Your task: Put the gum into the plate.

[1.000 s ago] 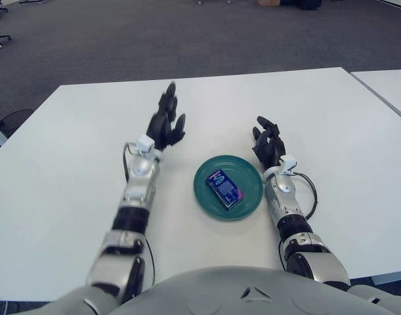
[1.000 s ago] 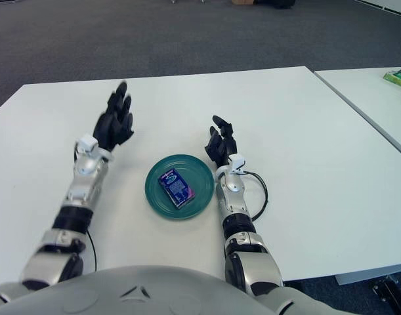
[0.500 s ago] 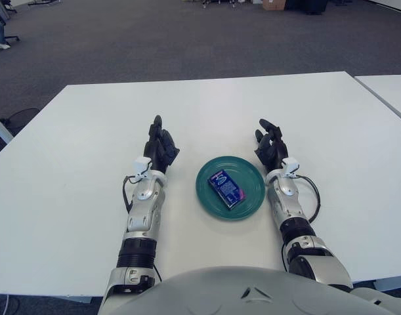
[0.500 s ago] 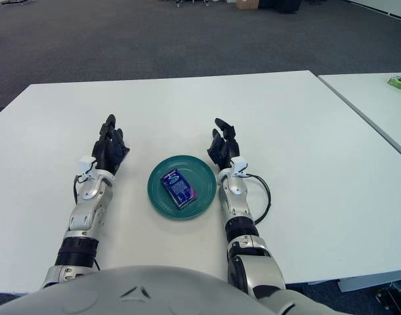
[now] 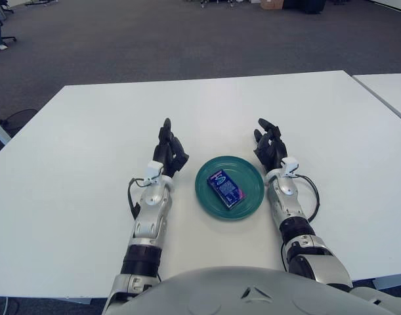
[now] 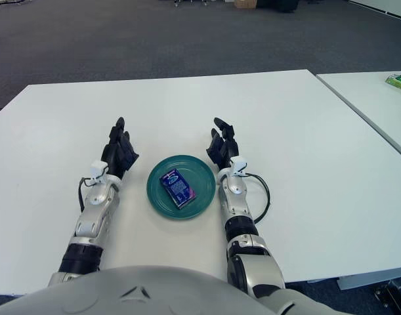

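Note:
A blue gum pack (image 5: 224, 188) lies flat in the middle of a round dark green plate (image 5: 247, 172) on the white table. My left hand (image 5: 168, 152) rests on the table just left of the plate, fingers open and holding nothing. My right hand (image 5: 268, 144) rests just right of the plate's far rim, fingers relaxed and open, empty. Neither hand touches the gum. The pack (image 6: 178, 188) and plate (image 6: 197, 165) also show in the right eye view.
The white table (image 5: 88, 131) spreads wide around the plate. A second white table (image 6: 377, 98) stands to the right across a narrow gap, with a green item (image 6: 398, 81) on it. Grey carpet lies beyond the far edge.
My left hand has come down from a raised position and moved toward the plate, settling on the table beside it. The right hand, plate and gum have not moved.

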